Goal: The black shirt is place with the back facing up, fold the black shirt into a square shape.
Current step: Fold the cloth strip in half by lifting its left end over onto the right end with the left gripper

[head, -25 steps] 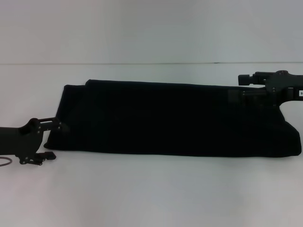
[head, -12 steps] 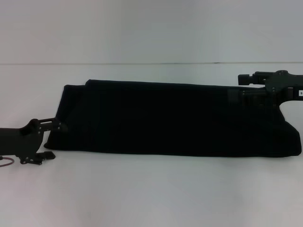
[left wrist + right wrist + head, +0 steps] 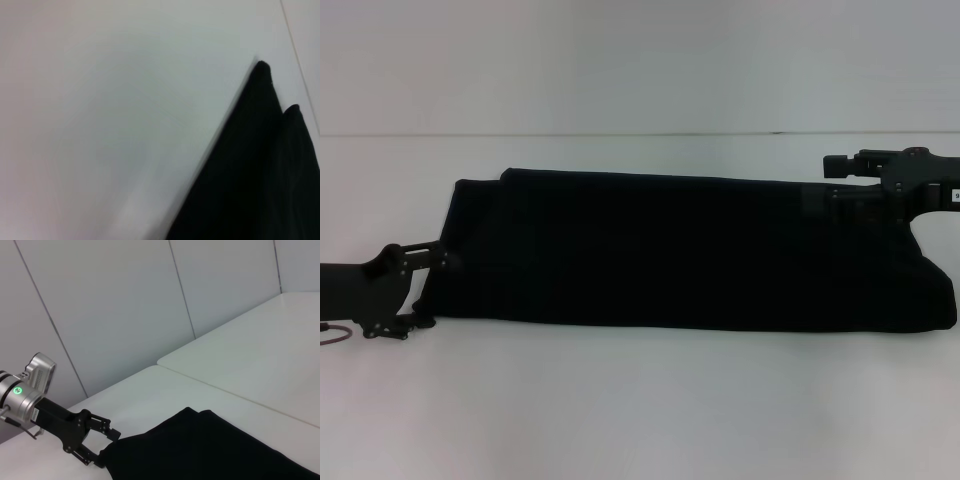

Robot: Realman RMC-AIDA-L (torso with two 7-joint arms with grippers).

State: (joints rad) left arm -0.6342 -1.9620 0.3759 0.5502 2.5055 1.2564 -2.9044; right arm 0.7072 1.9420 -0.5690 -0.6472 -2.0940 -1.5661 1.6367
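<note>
A white table (image 3: 640, 400) fills the head view from about 3 o'clock round through 6 to 9 o'clock, its far edge a thin straight line across the middle. Above that line, toward 12 o'clock, lies a second white tabletop (image 3: 640, 60). In the right wrist view a wall (image 3: 125, 305) shows as flat panels split by thin dark seams, and the second white tabletop (image 3: 250, 355) butts against the first.

head: we look forward-down | left wrist: close on black shirt (image 3: 250, 180) left end | right wrist: looks leftward, shares that end
</note>
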